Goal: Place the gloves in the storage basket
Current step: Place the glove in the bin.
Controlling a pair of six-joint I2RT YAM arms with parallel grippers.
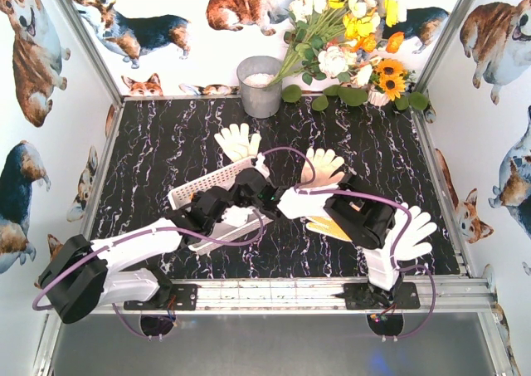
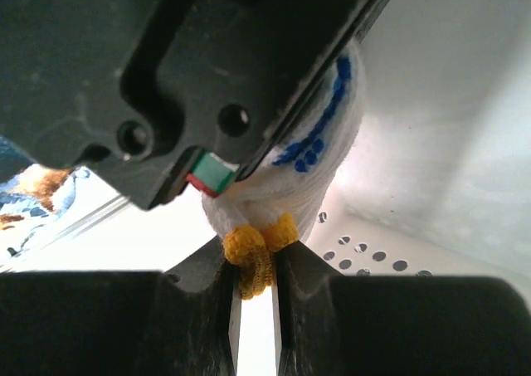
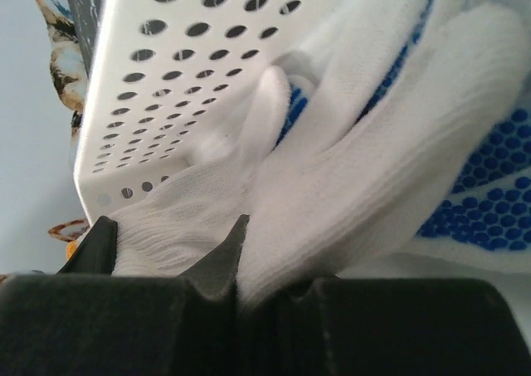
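Note:
The white storage basket (image 1: 197, 192) lies tilted at mid-table; its perforated wall shows at the upper left of the right wrist view (image 3: 166, 77). A white glove with blue dots (image 2: 325, 144) and an orange-yellow cuff hangs at the basket. My left gripper (image 2: 253, 264) is shut on its cuff. My right gripper (image 3: 241, 251) is shut on its white knit (image 3: 373, 168). In the top view both grippers meet over the basket, left (image 1: 224, 216) and right (image 1: 255, 192). Cream gloves lie at the back (image 1: 236, 140), centre right (image 1: 323, 167) and near right (image 1: 412, 233). A yellow glove (image 1: 326, 227) lies under my right arm.
A grey metal bucket (image 1: 260, 85) stands at the back centre beside a bunch of artificial flowers (image 1: 348, 36). An aluminium rail (image 1: 274, 293) runs along the near edge. Corgi-print walls close in the left, right and back.

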